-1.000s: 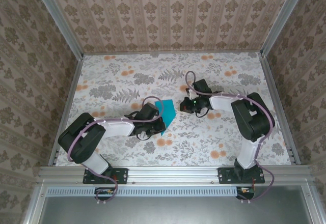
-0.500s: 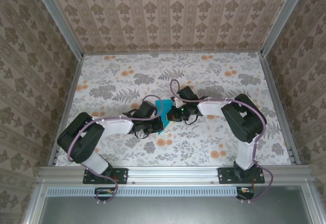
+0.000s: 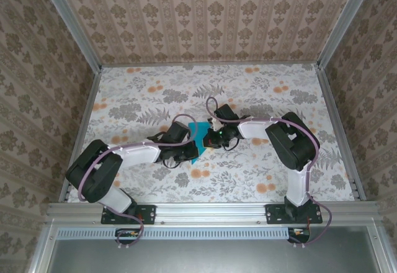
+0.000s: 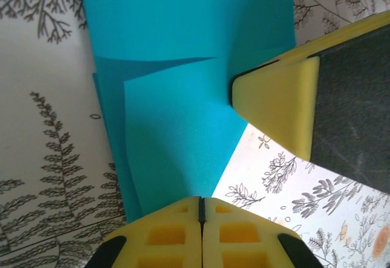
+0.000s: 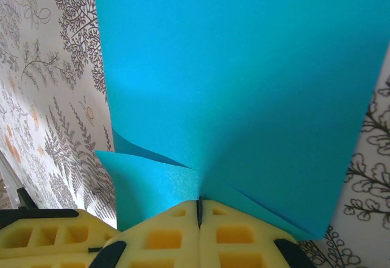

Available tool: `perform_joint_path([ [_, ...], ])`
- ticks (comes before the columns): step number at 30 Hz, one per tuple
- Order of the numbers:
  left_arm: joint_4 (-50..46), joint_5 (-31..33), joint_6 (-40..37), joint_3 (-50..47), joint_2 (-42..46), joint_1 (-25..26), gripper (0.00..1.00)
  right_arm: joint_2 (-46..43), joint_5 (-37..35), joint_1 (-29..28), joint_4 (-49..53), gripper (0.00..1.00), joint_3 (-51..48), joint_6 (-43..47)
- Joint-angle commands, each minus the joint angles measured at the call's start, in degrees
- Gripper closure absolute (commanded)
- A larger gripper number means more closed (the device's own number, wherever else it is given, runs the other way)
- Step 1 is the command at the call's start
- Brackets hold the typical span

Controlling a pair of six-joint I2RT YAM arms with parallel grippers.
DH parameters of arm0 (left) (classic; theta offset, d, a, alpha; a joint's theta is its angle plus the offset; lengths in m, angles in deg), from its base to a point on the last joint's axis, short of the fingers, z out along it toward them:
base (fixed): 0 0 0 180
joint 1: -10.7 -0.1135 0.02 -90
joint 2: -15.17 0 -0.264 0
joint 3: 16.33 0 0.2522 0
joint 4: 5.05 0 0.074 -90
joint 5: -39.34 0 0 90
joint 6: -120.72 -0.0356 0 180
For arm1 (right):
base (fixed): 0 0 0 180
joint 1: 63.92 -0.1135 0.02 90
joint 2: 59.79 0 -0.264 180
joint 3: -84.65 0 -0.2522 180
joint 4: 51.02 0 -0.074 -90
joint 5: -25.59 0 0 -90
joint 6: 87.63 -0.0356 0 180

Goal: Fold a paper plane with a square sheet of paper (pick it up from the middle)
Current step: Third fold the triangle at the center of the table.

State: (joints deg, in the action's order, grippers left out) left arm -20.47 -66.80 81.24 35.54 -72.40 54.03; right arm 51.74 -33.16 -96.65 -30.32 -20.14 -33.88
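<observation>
The floral desk [image 3: 142,96] carries two arms that reach inward and meet near its middle, the left arm [image 3: 133,155] from the near left and the right arm [image 3: 260,127] from the right. Between their tips sits the plane [image 3: 198,128], a teal folded sheet partly covered by them.

In the left wrist view, the left fingers [image 4: 177,231] are pressed together, and the plane's lower tip runs into the seam between them. Its folded layers spread away above. A yellow pad of the right fingers [image 4: 280,109] touches the plane's right edge.

In the right wrist view, the right fingers are clenched on the plane, with creases fanning out from their seam. The left fingers' pads sit just beside them at the lower left.
</observation>
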Motion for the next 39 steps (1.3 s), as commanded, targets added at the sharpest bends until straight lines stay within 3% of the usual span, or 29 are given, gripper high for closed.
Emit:
perform_joint_path([
  [1,1.5,-1.3,0.9,2.7,-1.4,-0.6,0.94,2.5,-4.8,0.7,4.6,1.0,0.0,-0.8],
  [14,4.5,-4.8,2.5,-0.6,-6.3,-0.8,0.98,3.1,-5.2,0.8,5.9,1.0,0.3,-0.7],
  [27,0.6,-6.6,-0.1,-7.9,-0.6,1.0,1.0,5.1,-6.8,1.8,8.5,1.0,1.2,-1.5],
  [39,-6.5,-4.3,-1.5,-10.2,5.3,1.4,1.0,5.4,-7.2,2.0,8.8,1.0,1.1,-1.8],
])
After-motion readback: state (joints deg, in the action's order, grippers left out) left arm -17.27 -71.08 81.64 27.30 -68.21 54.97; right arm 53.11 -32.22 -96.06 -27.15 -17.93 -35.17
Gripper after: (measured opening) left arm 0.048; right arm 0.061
